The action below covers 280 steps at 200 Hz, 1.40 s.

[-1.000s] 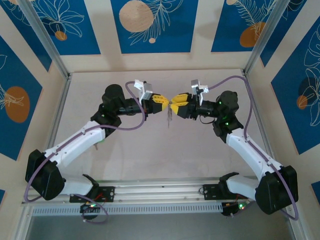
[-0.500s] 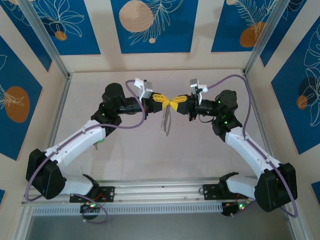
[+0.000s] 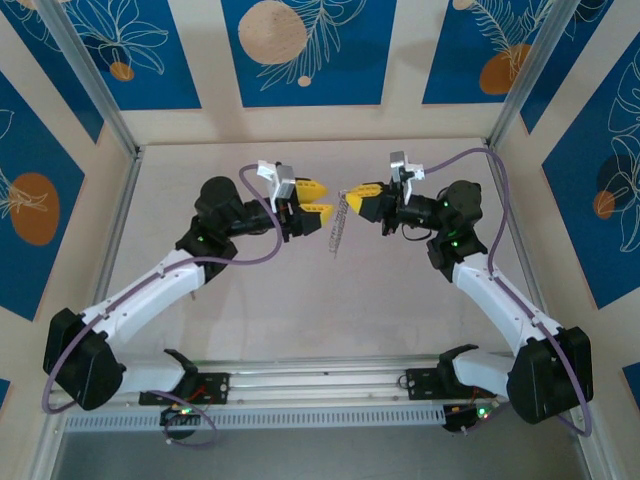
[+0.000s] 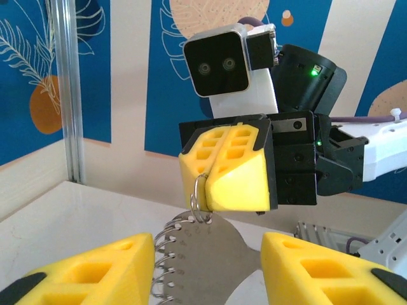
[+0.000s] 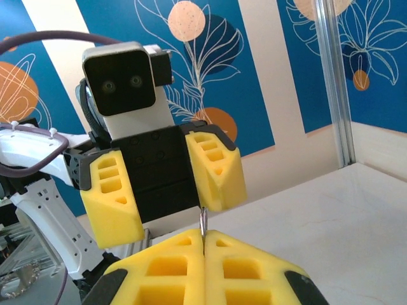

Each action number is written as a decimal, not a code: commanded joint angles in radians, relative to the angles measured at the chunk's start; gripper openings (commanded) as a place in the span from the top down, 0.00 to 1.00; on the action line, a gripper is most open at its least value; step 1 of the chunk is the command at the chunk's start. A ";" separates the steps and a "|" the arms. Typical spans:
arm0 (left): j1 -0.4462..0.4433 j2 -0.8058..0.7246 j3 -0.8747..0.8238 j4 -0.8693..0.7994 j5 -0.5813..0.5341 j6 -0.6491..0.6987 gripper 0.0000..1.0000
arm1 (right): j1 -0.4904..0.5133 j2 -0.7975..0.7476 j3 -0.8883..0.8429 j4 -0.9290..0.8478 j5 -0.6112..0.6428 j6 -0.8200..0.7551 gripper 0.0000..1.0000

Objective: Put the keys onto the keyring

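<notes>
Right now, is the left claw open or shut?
Open. The left claw has its yellow fingers standing well apart in the top and wrist views. The right claw is shut, pinching the keyring.

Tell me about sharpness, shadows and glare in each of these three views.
Top external: even light, only soft shadows on the table. Left wrist: the right hand crisp, and so is the keyring it pinches. Right wrist: the left hand sharp, no glare.

Arms raised, facing each other; left claw (image 3: 316, 198) spread open, right claw (image 3: 349, 195) pinched closed.
</notes>
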 commanded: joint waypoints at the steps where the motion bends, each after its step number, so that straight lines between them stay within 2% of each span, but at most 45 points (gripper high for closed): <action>1: 0.015 -0.004 -0.025 0.101 0.004 -0.076 0.53 | -0.001 -0.007 -0.014 0.068 0.013 0.031 1.00; 39: 0.019 0.047 -0.026 0.222 0.072 -0.179 0.54 | 0.005 -0.003 -0.012 0.084 0.001 0.049 1.00; 112: 0.018 0.109 -0.011 0.363 0.107 -0.283 0.57 | 0.034 -0.001 0.008 0.052 -0.023 0.035 1.00; 209: 0.012 0.135 0.001 0.390 0.123 -0.307 0.64 | 0.043 0.012 0.015 0.054 -0.018 0.031 1.00; 255: 0.008 0.136 0.003 0.381 0.131 -0.298 0.76 | 0.043 0.012 0.020 0.052 -0.008 0.028 1.00; 280: 0.004 0.135 0.002 0.375 0.135 -0.294 0.76 | 0.044 0.012 0.023 0.052 -0.006 0.027 1.00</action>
